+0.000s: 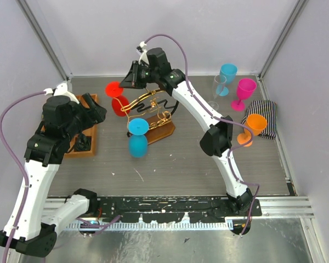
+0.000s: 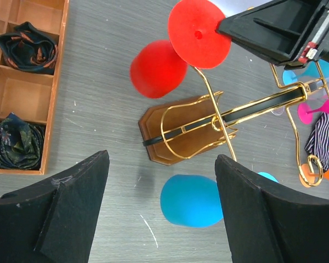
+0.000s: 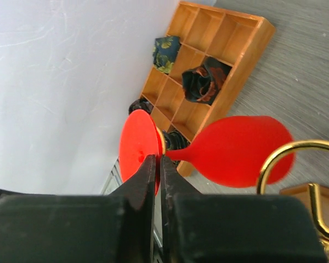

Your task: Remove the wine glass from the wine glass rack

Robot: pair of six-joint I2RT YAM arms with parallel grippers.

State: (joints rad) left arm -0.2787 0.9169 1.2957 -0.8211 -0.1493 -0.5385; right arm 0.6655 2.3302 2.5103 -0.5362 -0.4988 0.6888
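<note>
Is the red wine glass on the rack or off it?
On. The red wine glass hangs bowl-down, its stem caught in the gold wire of the wine glass rack.

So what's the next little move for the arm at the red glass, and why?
Probably slide the red wine glass outward along the wires of the wine glass rack. The right end effector looks pinched on its foot, which hangs in the wires.

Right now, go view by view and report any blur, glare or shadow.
Top external: even, soft light, only faint shadows on the table; the blue wine glass looks slightly soft. Left wrist: its own jaws loom dark and blurred, the wine glass rack is sharp. Right wrist: jaws out of focus, red wine glass fairly crisp, white wall bright, nearly washed out.
</note>
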